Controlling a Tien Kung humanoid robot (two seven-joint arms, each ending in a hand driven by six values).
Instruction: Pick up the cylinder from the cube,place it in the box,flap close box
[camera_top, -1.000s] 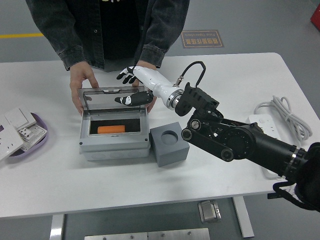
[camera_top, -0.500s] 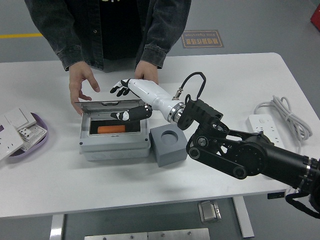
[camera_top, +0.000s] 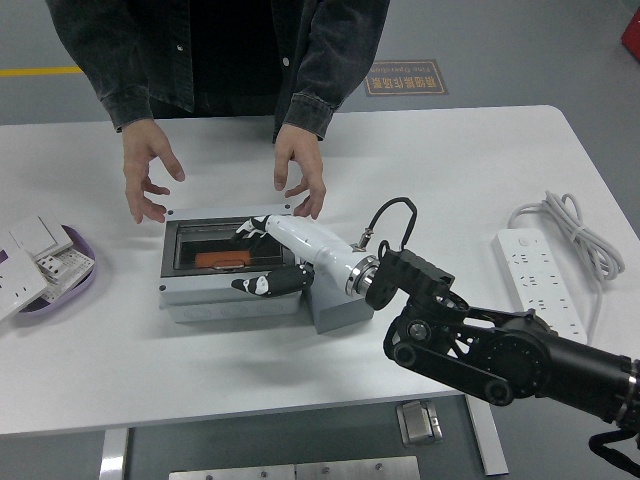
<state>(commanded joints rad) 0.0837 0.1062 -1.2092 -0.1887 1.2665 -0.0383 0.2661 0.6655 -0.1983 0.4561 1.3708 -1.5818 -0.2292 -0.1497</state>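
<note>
Orange cylinder (camera_top: 218, 259) lying flat inside the grey box (camera_top: 230, 295), seen through the box's clear lid (camera_top: 225, 245), just beyond the thumb and under the spread fingertips of the right hand (camera_top: 272, 256). Lid lowered almost flat over the opening. White-shelled right hand laid palm down on that lid, dark fingers (camera_top: 250, 231) apart and relaxed, gripping nothing; thumb pointing left along the box's near rim. Grey cube (camera_top: 340, 305) tucked just behind the wrist, against the box's right side, partly hidden by the white hand. Beyond the fingertips, at the far edge of the box, a person's two hands: one hand (camera_top: 148, 181) off the far left corner, other hand (camera_top: 299, 177) off the far right corner, both with fingers curled downward, hovering near the box; contact with it not clear. Well off to the left of the fingers, a purple tray (camera_top: 82, 285) with white switch plates (camera_top: 30, 262). Far to the right, behind the arm, a white power strip (camera_top: 535, 270) on the white table (camera_top: 420, 160).
</note>
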